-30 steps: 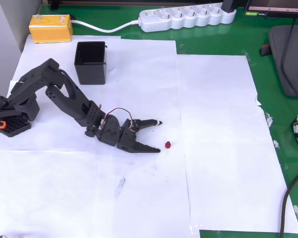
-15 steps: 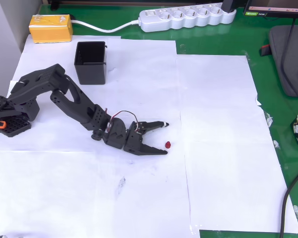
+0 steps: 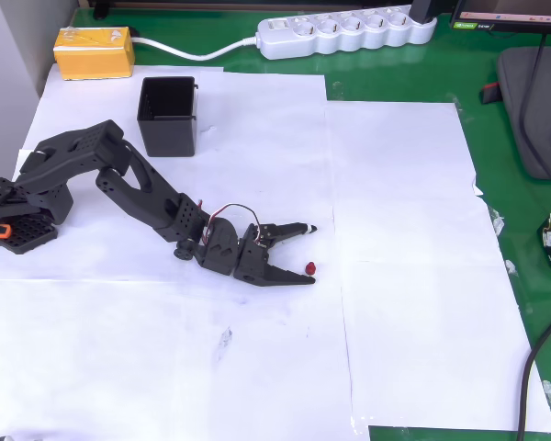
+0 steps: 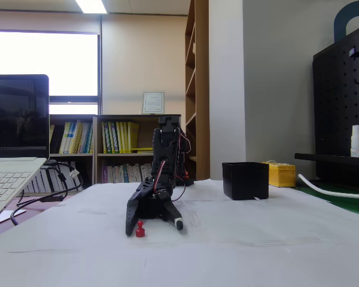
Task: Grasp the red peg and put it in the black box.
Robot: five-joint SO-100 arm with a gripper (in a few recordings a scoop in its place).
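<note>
While lying low over the white paper (image 3: 395, 303), reaching with gripper (image 3: 310, 254) spread open, bracketing the peg (image 3: 309, 268) near the lower fingertip (image 3: 305, 280), likely readying a pinch. Leaving the box (image 3: 168, 115) waiting well apart, beyond the arm.

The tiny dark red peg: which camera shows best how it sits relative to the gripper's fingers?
The overhead view: the tiny dark red peg lies between the open gripper's fingertips. The fixed view shows it upright beside one finger.
</note>
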